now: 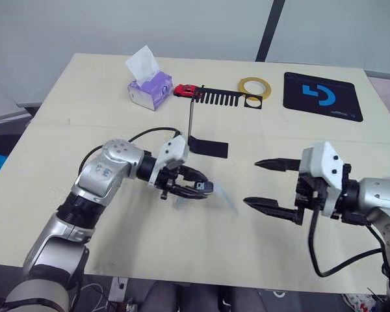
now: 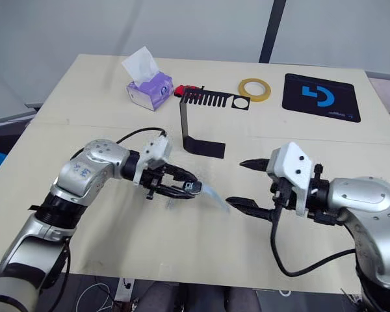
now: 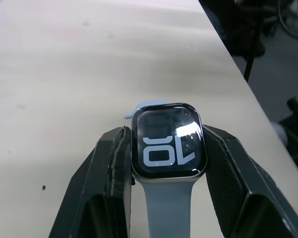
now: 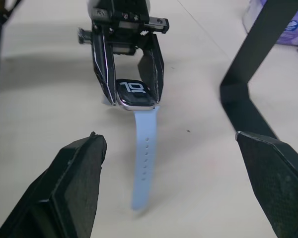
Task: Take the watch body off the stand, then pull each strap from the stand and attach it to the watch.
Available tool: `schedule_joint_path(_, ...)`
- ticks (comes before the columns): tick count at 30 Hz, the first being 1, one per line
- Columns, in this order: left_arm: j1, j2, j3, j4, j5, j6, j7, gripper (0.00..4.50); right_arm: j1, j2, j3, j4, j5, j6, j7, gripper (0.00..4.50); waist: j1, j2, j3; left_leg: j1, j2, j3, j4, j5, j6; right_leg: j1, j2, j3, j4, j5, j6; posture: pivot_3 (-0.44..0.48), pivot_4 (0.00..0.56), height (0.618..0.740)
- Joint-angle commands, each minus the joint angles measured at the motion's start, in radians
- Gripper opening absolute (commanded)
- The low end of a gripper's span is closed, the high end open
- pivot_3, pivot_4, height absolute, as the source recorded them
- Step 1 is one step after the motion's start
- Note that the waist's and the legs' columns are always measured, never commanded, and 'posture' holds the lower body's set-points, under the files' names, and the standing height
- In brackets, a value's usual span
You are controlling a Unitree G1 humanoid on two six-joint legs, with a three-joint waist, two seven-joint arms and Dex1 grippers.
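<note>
You are working over a pale beige table (image 1: 65, 214) made of two boards, with a seam running across it and a grey wall behind. Along its far side are sitting a purple tissue box (image 1: 150, 89), a small red toy car (image 1: 185, 90), a yellow tape ring (image 1: 254, 86) and a black mat with a blue logo (image 1: 323, 96). The thin black stand (image 2: 194, 123) is standing mid-table, its comb-toothed bar reaching toward the tape ring.

Your left gripper (image 1: 196, 184) is clenching the grey-rimmed watch body (image 3: 169, 143) by its two sides, well above the tabletop in front of the stand's foot. The black screen with white digits is facing up. One pale blue-grey strap (image 4: 144, 154) is hanging from the case and trailing toward your right gripper (image 1: 265, 184), so the long axis is running between the two grippers. A second pale strap end (image 3: 148, 106) is peeking out beyond the case's other side.

Your right gripper is hovering with its fingers spread wide, grasping nothing, just beyond the strap's free tip. Bare table is lying between the grippers and the near edge, and the stand's foot is sitting close behind them.
</note>
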State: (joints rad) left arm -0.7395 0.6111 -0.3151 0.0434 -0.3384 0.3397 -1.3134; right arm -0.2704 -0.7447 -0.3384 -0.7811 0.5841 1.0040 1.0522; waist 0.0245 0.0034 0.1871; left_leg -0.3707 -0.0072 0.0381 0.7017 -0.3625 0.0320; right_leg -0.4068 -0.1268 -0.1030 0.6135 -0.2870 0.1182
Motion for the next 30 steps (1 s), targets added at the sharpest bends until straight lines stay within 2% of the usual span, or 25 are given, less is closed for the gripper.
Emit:
schedule_joint_path(1, 0.028, 0.012, 0.005, 0.009, 0.084, -0.285, -0.054, 1.67, 0.016, -0.035, -0.051, -0.047, 0.104, 0.036, -0.034, 4.45, 0.0, 0.0, 0.0, 0.0, 0.0, 0.0, 0.0, 0.0, 0.0, 0.0, 0.0, 0.0, 0.0, 0.0, 0.0, 0.0, 0.15, 0.738)
schedule_joint_path(3, 0.037, 0.013, 0.007, 0.035, 0.128, -0.389, -0.052, 1.67, 0.036, -0.057, -0.047, -0.057, 0.122, 0.023, -0.049, 4.45, 0.001, 0.0, 0.0, 0.0, 0.0, 0.001, 0.0, 0.0, 0.0, 0.0, 0.0, 0.0, 0.0, 0.0, 0.0, 0.0, 0.15, 0.738)
schedule_joint_path(9, 0.04, -0.003, 0.011, 0.095, 0.21, -0.534, -0.004, 1.67, 0.096, -0.109, -0.029, -0.08, 0.152, -0.038, -0.079, 4.45, 0.002, 0.0, 0.0, 0.0, 0.0, 0.001, 0.0, 0.0, 0.001, 0.0, 0.0, 0.0, 0.0, 0.0, 0.0, 0.0, 0.15, 0.738)
schedule_joint_path(19, 0.037, -0.026, 0.019, 0.105, 0.201, -0.492, -0.002, 1.67, 0.112, -0.161, -0.007, -0.06, 0.182, -0.098, -0.125, 4.45, 0.002, 0.0, 0.0, 0.0, 0.0, 0.001, 0.0, 0.0, 0.001, 0.0, 0.0, 0.0, 0.001, 0.0, 0.0, 0.0, 0.15, 0.738)
schedule_joint_path(22, 0.033, -0.03, 0.026, 0.06, 0.144, -0.32, -0.013, 1.67, 0.104, -0.173, 0.014, -0.056, 0.175, -0.117, -0.142, 4.45, 0.001, 0.0, 0.0, 0.0, 0.0, 0.001, 0.0, 0.0, 0.001, 0.0, 0.0, 0.0, 0.001, 0.0, 0.0, 0.0, 0.15, 0.738)
schedule_joint_path(26, -0.02, -0.041, 0.045, -0.032, 0.01, 0.125, 0.024, 1.67, 0.093, -0.21, 0.085, -0.073, 0.096, -0.171, -0.174, 4.45, 0.0, 0.0, 0.0, 0.0, 0.0, 0.0, 0.001, 0.0, 0.001, 0.0, 0.0, 0.0, 0.001, 0.0, 0.0, 0.0, 0.15, 0.738)
schedule_joint_path(30, -0.108, -0.08, 0.069, -0.027, -0.083, 0.496, 0.106, 1.67, 0.049, -0.248, 0.201, -0.091, -0.039, -0.218, -0.252, 4.45, 0.001, 0.0, 0.0, -0.001, 0.0, -0.001, 0.002, 0.0, 0.001, 0.0, 0.0, 0.0, 0.001, 0.0, 0.0, 0.0, 0.15, 0.738)
